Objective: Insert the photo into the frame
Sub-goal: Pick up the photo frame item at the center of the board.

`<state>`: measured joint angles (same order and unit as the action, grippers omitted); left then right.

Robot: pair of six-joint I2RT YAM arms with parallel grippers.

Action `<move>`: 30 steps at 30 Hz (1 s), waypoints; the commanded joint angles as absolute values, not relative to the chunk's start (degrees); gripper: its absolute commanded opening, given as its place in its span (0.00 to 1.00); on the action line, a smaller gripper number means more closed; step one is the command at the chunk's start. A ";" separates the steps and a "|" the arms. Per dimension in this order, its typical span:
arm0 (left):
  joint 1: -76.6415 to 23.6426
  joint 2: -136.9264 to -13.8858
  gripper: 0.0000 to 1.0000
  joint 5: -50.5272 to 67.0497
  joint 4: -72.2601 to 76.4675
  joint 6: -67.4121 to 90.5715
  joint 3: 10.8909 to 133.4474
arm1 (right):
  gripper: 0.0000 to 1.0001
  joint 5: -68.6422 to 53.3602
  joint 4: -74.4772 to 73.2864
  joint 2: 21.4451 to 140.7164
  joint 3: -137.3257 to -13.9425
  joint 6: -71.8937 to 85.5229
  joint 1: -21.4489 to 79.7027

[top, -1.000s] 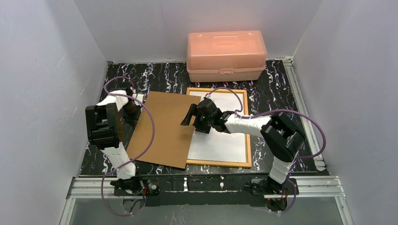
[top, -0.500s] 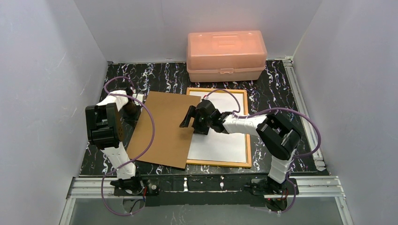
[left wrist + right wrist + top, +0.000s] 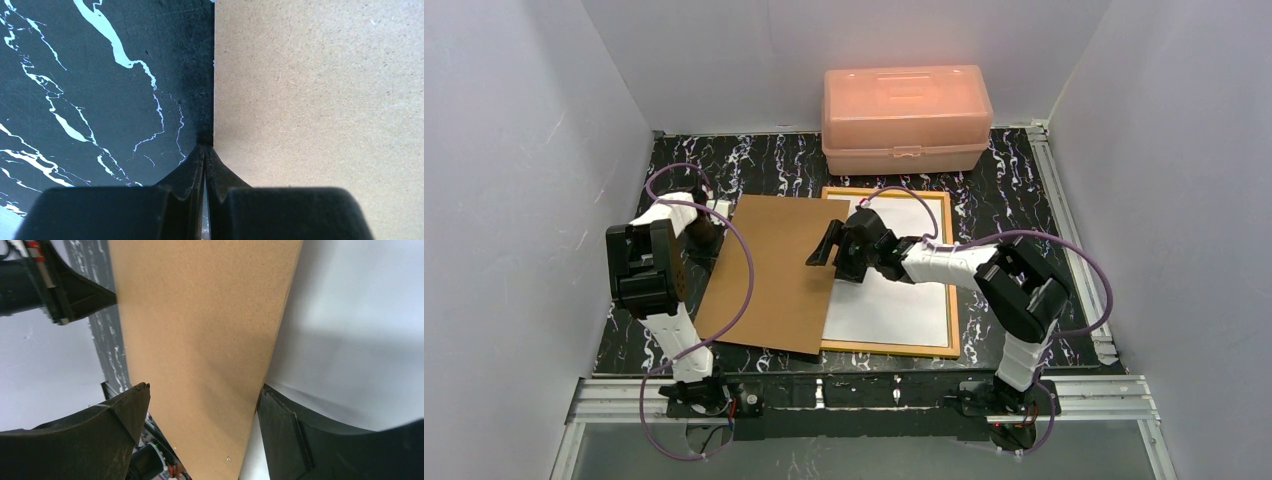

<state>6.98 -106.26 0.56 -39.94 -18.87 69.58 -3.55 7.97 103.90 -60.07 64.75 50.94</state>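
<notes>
Pink box [image 3: 906,118] at back; brown board [image 3: 774,275] across left edge of frame [image 3: 894,349].

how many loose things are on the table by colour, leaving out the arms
pink: 1, plastic box
brown: 1, backing board
yellow-orange: 1, frame
white: 1, sheet lying inside the frame
total: 4

Brown board [image 3: 774,275] covers the left border of the frame [image 3: 894,349]; the white sheet [image 3: 889,310] shows only a blank face; from above, the left hand [image 3: 205,150] is mostly masked by its arm; both wrist views crop the board.
</notes>
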 commanded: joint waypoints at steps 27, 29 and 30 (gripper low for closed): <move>6.06 -87.84 0.83 26.67 -72.88 -17.47 108.59 | 0.01 9.00 -7.46 101.23 -87.71 55.06 56.43; 5.52 -87.19 0.96 29.23 -78.20 -18.44 116.72 | 0.01 13.26 -10.67 102.84 -92.93 54.95 58.20; 4.71 -86.73 0.97 29.83 -80.85 -18.80 120.14 | 0.01 15.02 -11.63 103.64 -95.58 54.98 58.99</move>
